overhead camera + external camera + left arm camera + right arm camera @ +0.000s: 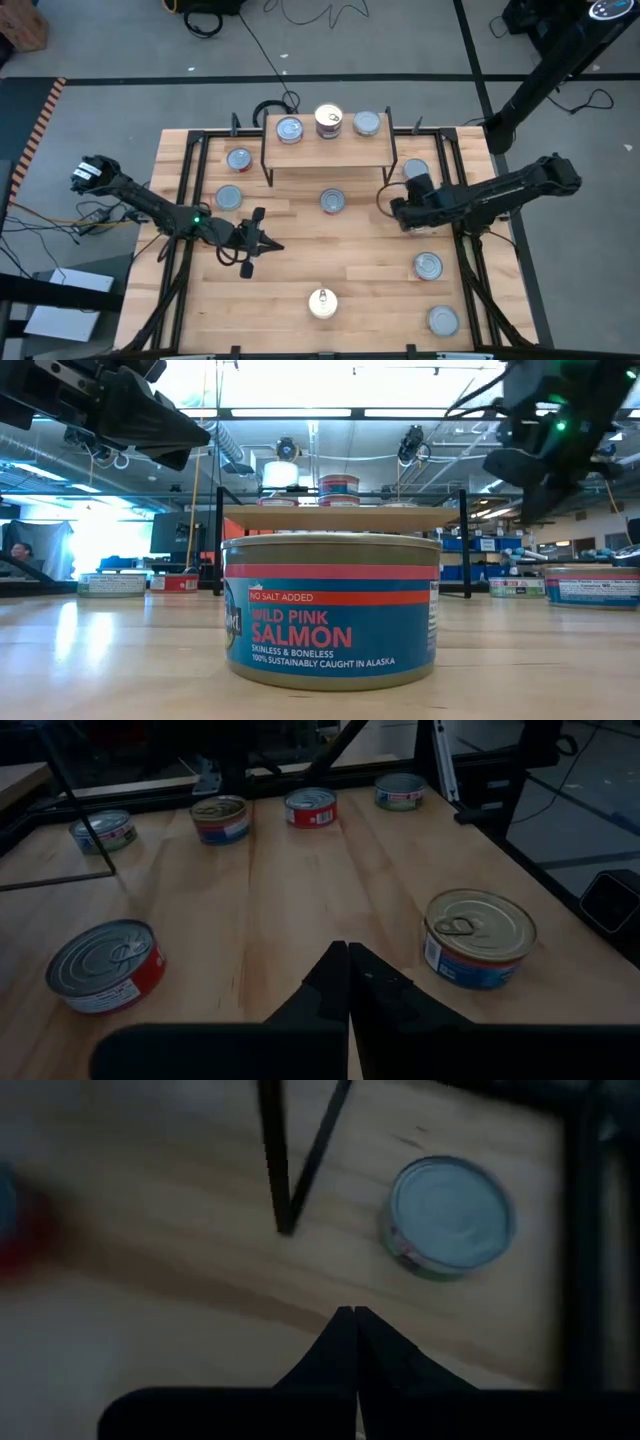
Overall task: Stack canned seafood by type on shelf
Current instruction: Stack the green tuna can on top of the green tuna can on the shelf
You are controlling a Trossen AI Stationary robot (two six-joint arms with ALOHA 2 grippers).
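The shelf (328, 150) carries four tins (328, 121), the middle two stacked. Other tins lie scattered over the desk (300, 260). The left gripper (262, 243) hovers with jaws shut and empty, a gold-topped tin (479, 936) just ahead of it. The right gripper (397, 209), jaws also shut and empty, hangs near a silver-topped tin (449, 1216) beside the shelf's leg (272, 1155).

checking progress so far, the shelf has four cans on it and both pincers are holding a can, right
Not quite. The shelf does carry four cans, as the low view shows. But neither pincer holds a can: the left wrist view shows the left pincer shut on nothing above bare table, and the right wrist view shows the right pincer shut and empty as well.
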